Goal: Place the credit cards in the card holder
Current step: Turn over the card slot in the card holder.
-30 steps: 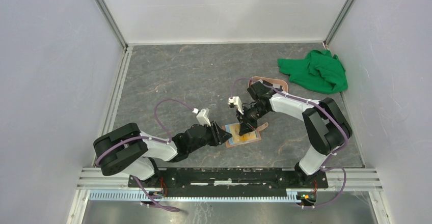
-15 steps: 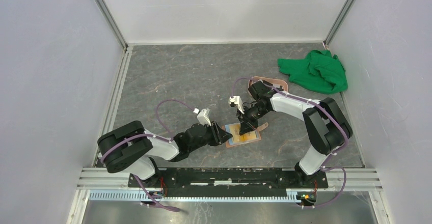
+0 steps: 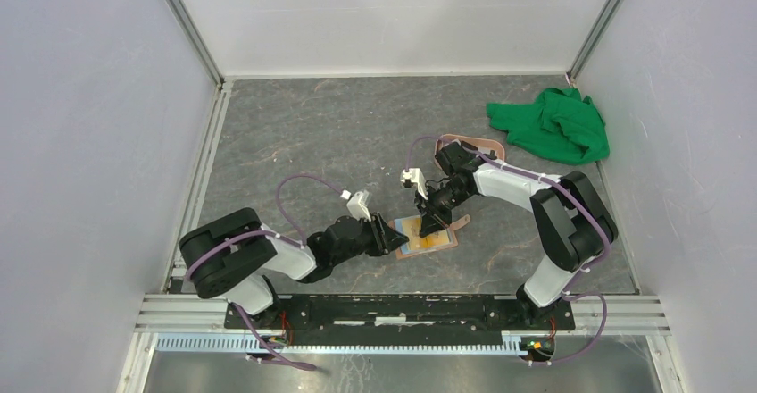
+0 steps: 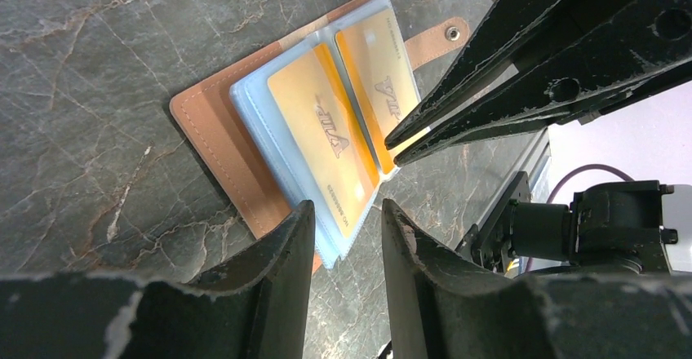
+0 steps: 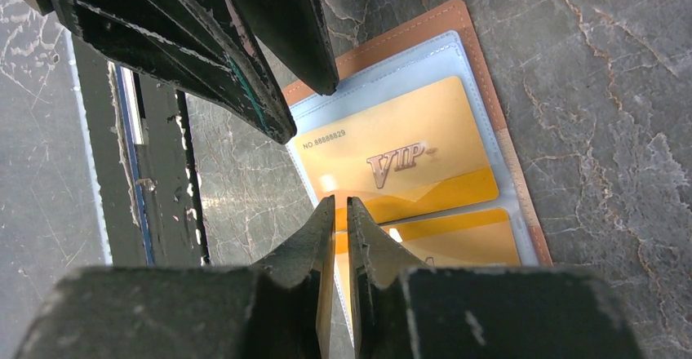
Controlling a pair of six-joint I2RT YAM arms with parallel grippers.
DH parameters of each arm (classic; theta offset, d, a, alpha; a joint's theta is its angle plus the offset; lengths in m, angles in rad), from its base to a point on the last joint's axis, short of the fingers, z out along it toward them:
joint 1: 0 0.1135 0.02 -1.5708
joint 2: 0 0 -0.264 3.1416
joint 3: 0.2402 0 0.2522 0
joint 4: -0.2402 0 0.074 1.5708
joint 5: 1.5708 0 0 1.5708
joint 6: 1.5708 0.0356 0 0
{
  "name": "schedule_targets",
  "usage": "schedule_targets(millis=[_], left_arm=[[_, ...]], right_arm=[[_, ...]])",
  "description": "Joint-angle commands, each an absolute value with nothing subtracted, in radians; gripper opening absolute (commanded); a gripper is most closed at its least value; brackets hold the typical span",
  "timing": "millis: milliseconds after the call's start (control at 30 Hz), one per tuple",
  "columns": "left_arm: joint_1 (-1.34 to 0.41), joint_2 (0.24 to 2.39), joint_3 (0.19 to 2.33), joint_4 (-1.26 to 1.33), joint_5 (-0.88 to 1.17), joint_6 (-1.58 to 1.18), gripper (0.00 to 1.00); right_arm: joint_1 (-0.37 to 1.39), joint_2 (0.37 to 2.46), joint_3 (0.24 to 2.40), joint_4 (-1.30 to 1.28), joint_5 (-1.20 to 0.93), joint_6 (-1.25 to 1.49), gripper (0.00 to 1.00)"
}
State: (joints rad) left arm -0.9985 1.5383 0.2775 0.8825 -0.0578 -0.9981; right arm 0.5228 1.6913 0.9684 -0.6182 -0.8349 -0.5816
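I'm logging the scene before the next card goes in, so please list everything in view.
card holder: one, tan-brown, lying open mid-table.
sleeves: clear bluish stack, inside the card holder.
credit cards: two visible, orange-yellow, side by side in the sleeves.
cloth: one, green, crumpled at the far right.
tray: one, pinkish, beside the cloth, partly hidden.
table: one, grey marbled.
left gripper: black, open, tips astride the sleeves' corner.
right gripper: black, fingers nearly together at the sleeves' edge; grip unclear.
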Motion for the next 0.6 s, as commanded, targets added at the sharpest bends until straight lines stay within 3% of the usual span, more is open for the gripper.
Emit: schedule_targets(millis=[0,567], left_arm=[[-0.99,1.56,0.297,0.944,-0.033,-1.04,0.42],[-0.977,1.625,0.331,0.934,0.019,-1.077,0.44]], right_arm=[[0.52,1.683,0.989,-0.624,-0.861,-0.594,0.16],[0.519,1.683,0.989,-0.625,-0.862,-0.594,0.15]])
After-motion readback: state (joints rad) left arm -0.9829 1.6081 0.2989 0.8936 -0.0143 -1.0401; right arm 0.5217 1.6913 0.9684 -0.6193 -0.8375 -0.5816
